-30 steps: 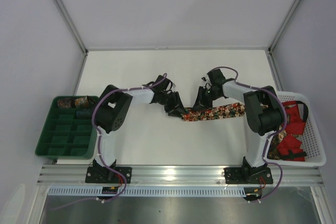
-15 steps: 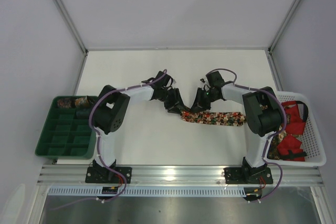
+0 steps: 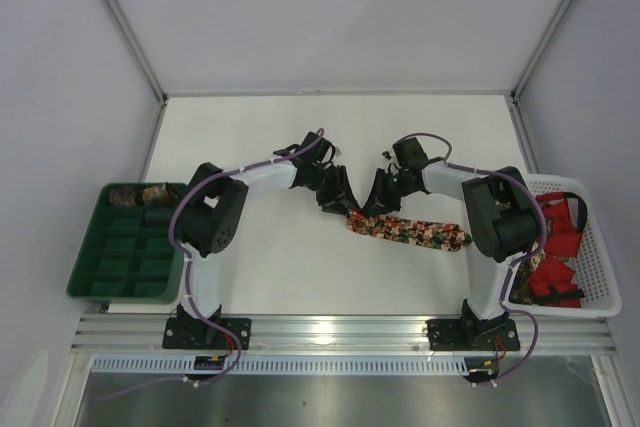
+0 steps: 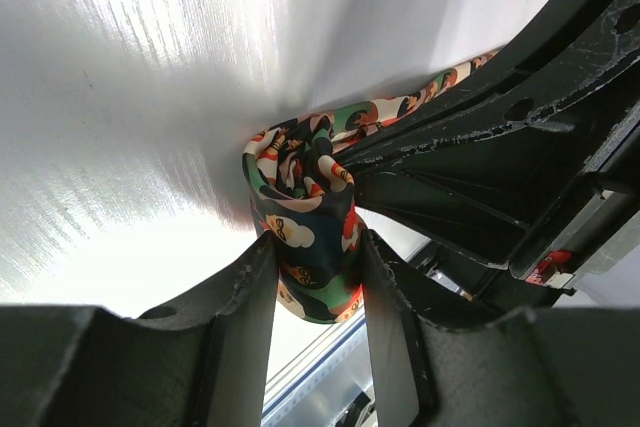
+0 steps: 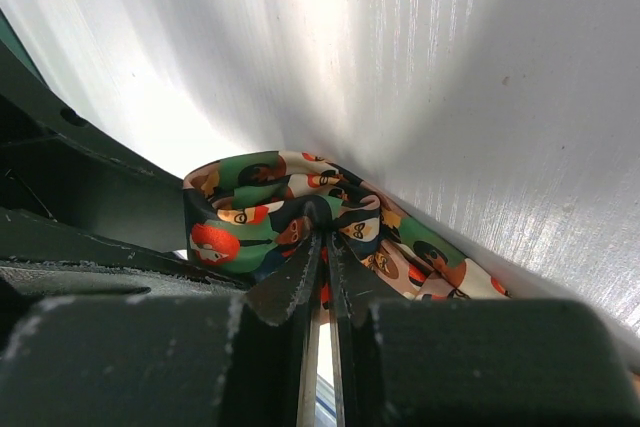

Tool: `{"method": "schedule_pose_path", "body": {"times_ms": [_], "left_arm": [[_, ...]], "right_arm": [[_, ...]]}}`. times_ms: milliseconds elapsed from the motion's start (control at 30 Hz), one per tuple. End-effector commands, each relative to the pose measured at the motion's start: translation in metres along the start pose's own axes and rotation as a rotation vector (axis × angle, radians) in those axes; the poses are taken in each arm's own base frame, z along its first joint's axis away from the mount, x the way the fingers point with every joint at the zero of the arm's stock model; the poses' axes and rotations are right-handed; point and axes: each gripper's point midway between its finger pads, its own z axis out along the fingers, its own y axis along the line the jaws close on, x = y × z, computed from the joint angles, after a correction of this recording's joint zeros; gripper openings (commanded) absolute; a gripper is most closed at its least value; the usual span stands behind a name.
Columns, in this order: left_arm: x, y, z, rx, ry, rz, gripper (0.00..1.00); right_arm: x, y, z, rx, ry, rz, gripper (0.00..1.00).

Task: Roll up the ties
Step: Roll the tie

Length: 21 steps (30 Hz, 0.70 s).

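Noting the grip first: you are holding the left end of the long narrow fabric necktie with a dark, busy cartoon-face print (image 3: 410,230) with both arms at once. The right gripper (image 3: 377,204) is pressing its jaws almost together on a fold of cloth at the middle of the starting coil, probably to serve as the core the fabric is winding around. The left gripper (image 3: 337,204) is standing its jaws partly spread, its fingers (image 4: 250,292) bearing on opposite flanks of that same small coil, presumably to stop the turns slackening. The rest of the necktie is lying flat and unrolled on the white tabletop (image 3: 260,267), trailing rightward toward the right arm's base, so I am judging the roll as barely begun.

View comparison: the overhead camera is giving you the layout only.
- It is showing the free length of the necktie.
- At the left edge, the green plastic compartment tray (image 3: 85,282) is holding what look like rolled patterned bundles (image 3: 135,194) in its far cells.
- At the right, the white plastic mesh basket (image 3: 603,247) is holding red cloth (image 3: 560,247).
- It is hiding the coil itself under the two grippers.

The left wrist camera is showing the coil standing between its fingers, with the right gripper's black body crossing in from the right. The right wrist camera is showing what neither other view does: the fingertips (image 5: 290,282) closing on the inner layer, with the loop curling around them.
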Motion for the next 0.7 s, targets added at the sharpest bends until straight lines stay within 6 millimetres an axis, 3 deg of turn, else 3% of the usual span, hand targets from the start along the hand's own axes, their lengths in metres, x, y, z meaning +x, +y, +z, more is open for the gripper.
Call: {"method": "schedule_pose_path", "body": {"times_ms": [0,167,300,500,567,667], "left_arm": [[0.000,-0.032,-0.011,0.075,-0.032,0.079,0.42],[0.002,-0.019,-0.011,0.053,-0.037,0.056,0.38],[0.007,0.004,-0.017,0.001,-0.059,0.034,0.41],[0.015,0.033,-0.025,-0.061,-0.056,0.020,0.66],[0.018,0.032,-0.028,-0.057,-0.060,0.030,0.76],[0.024,0.032,-0.034,-0.055,-0.064,0.042,0.82]], "right_arm": [[0.006,0.012,0.000,-0.013,0.009,-0.033,0.11],[-0.004,0.017,-0.007,0.001,-0.007,-0.070,0.12],[-0.013,0.019,-0.017,0.031,-0.015,-0.095,0.13],[-0.027,0.029,-0.034,0.027,-0.047,-0.102,0.15],[-0.032,0.028,-0.042,0.049,-0.066,-0.095,0.17],[-0.031,0.025,-0.057,0.091,-0.089,-0.077,0.17]]}}
